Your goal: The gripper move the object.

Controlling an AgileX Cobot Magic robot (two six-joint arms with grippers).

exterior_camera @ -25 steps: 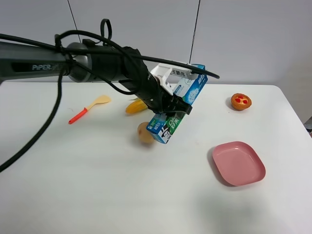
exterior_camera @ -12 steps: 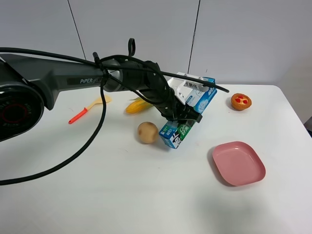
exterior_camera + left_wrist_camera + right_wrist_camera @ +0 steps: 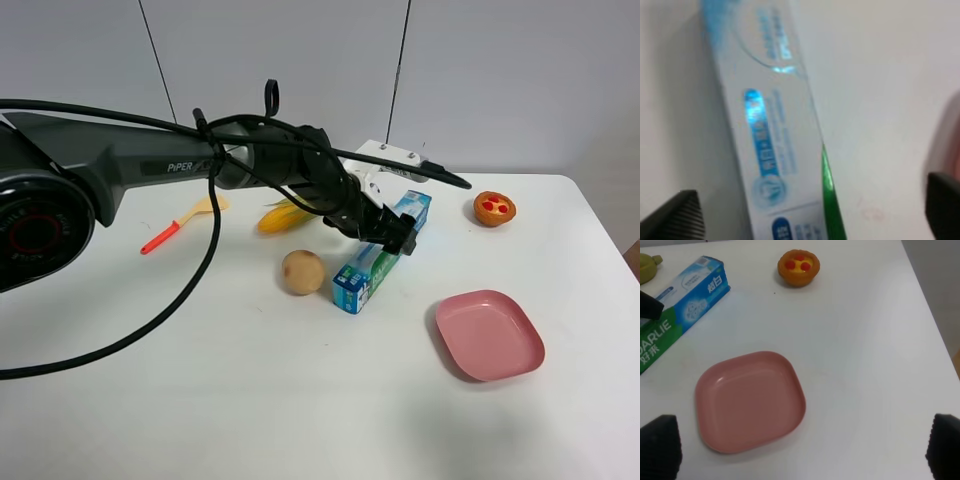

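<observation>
The object, a long blue, white and green carton (image 3: 372, 265), lies flat on the white table just right of a potato. It also shows in the left wrist view (image 3: 770, 140) and the right wrist view (image 3: 680, 325). My left gripper (image 3: 388, 236) is right over the carton's far half. Its dark fingers (image 3: 671, 216) stand wide apart on either side of the carton, open and not pressing it. My right gripper (image 3: 802, 447) is open and empty short of the pink plate; it does not show in the exterior view.
A pink plate (image 3: 490, 335) (image 3: 750, 400) lies at the front right. A small tart (image 3: 494, 208) (image 3: 798, 267) sits at the back right. A potato (image 3: 302, 272), a corn cob (image 3: 280, 216) and a yellow spoon with a red handle (image 3: 185, 222) lie to the left.
The left gripper has moved right and down with the carton. The carton went from tilted in the air to lying flat on the table, and the fingers have opened off it.
</observation>
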